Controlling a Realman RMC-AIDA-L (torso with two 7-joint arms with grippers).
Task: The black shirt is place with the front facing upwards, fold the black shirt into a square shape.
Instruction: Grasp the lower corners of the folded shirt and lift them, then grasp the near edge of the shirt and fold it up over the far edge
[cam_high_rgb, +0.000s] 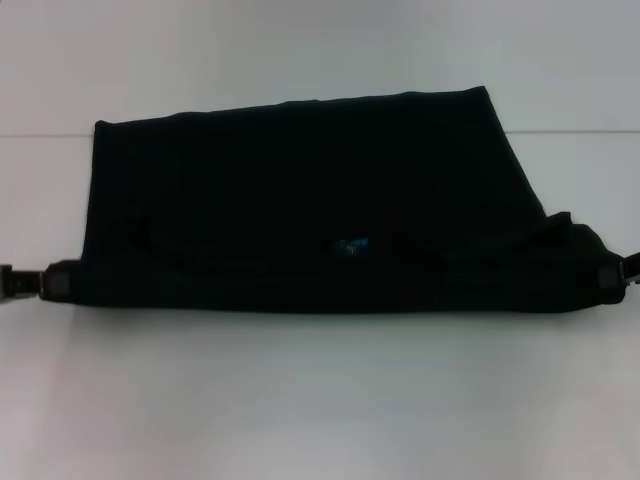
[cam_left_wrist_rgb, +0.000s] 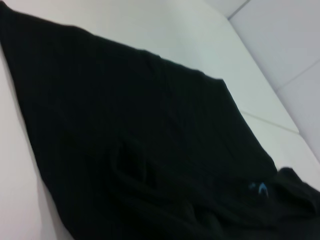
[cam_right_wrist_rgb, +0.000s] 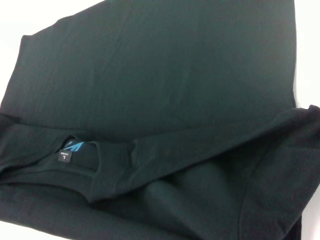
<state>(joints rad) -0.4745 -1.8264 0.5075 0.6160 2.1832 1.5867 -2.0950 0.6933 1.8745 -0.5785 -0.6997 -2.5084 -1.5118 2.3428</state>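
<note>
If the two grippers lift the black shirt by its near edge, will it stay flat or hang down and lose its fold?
The black shirt is probably floppy: soft creases show around its collar, so it would likely sag between the left gripper and right gripper. It looks thin, so probably light. The folded layers may slide apart, since nothing visible pins them.

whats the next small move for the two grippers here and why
Probably carry the near edge away from the robot, over the black shirt, then lay it down. The left gripper and right gripper sit at the two ends of that near edge, which is already rolled over around the blue neck tag. The shirt is still a wide band on the white table, not a square.
</note>
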